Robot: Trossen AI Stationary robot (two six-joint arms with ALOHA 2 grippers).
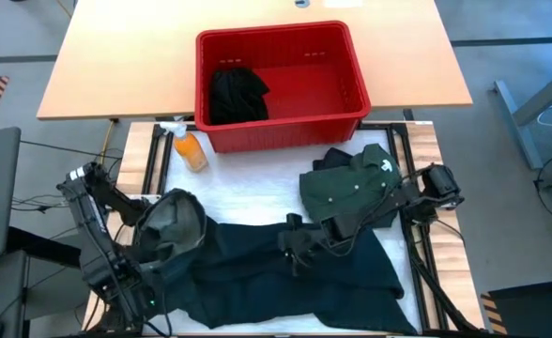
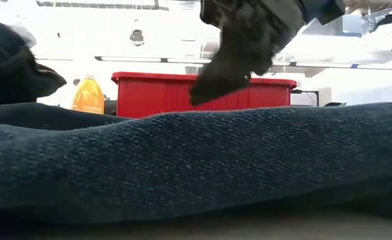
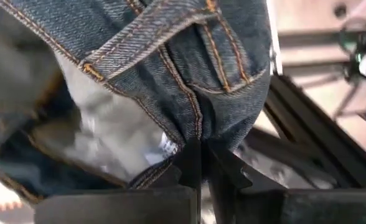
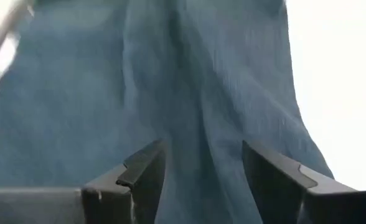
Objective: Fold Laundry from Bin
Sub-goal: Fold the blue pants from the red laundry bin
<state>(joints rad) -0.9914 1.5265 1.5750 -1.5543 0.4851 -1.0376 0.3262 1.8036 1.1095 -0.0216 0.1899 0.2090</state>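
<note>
Desk (image 1: 257,202): jeans (image 1: 285,272) spread flat. Left gripper (image 3: 198,163) clamped on waistband. Right gripper (image 4: 198,171) wide over denim. Bin (image 1: 281,131) behind.

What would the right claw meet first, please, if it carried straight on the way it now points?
Most likely the jeans: the open right claw points straight at the denim just ahead, though depth is unclear.

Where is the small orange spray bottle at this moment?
In the high view the orange spray bottle lies on the table's left side, just outside the front left corner of the red bin, beyond the jeans.
</note>
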